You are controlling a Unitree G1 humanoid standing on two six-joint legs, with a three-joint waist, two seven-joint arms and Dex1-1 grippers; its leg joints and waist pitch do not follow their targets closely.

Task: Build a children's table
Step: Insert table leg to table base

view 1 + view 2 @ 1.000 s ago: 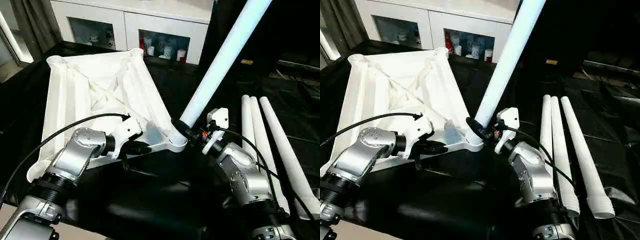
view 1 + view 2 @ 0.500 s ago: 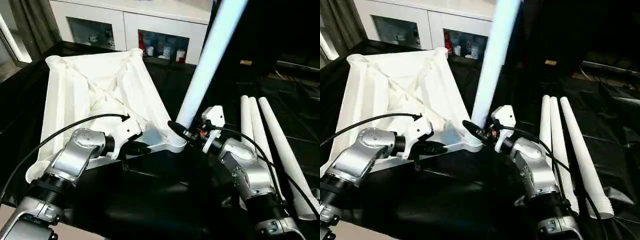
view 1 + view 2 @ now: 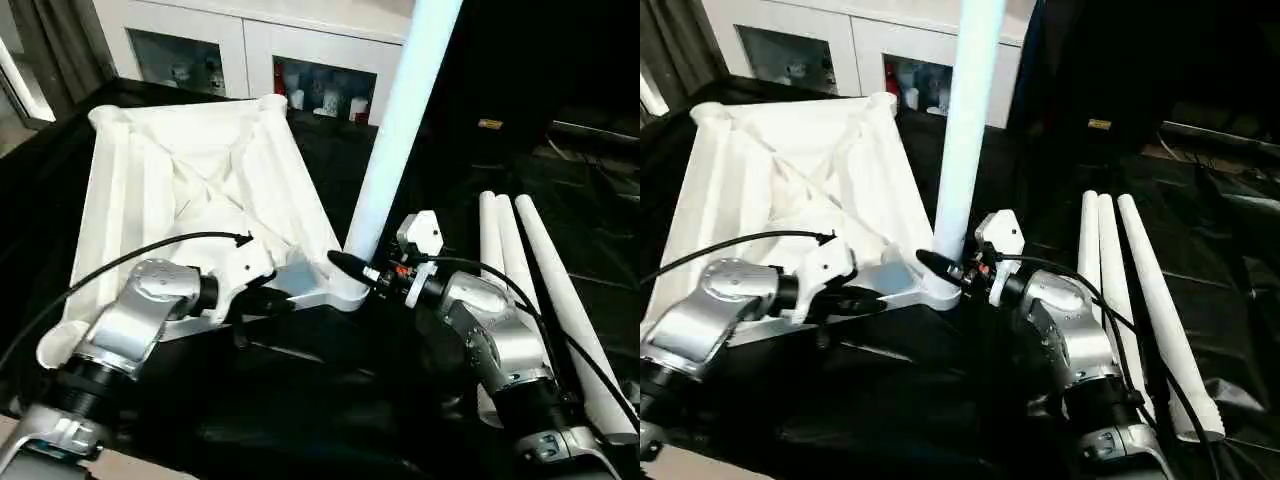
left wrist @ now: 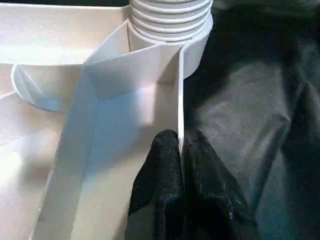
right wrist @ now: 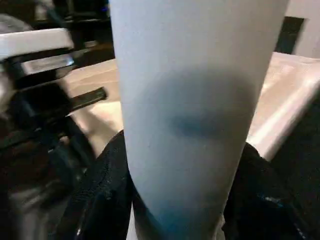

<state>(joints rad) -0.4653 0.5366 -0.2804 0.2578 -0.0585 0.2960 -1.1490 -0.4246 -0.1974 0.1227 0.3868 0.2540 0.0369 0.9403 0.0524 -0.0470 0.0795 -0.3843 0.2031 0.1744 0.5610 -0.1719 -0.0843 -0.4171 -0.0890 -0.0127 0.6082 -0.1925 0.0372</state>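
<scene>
The left tool (image 4: 181, 150) pinches the near rim of the upturned table top (image 3: 190, 190) lying on the black-draped bench (image 3: 330, 400). The right tool (image 3: 352, 268) clasps the leg (image 3: 395, 130), which stands upright in the near right corner socket (image 3: 345, 292). Three spare legs (image 3: 530, 280) lie right.

Leg (image 3: 400, 130) top beyond frame edge
</scene>
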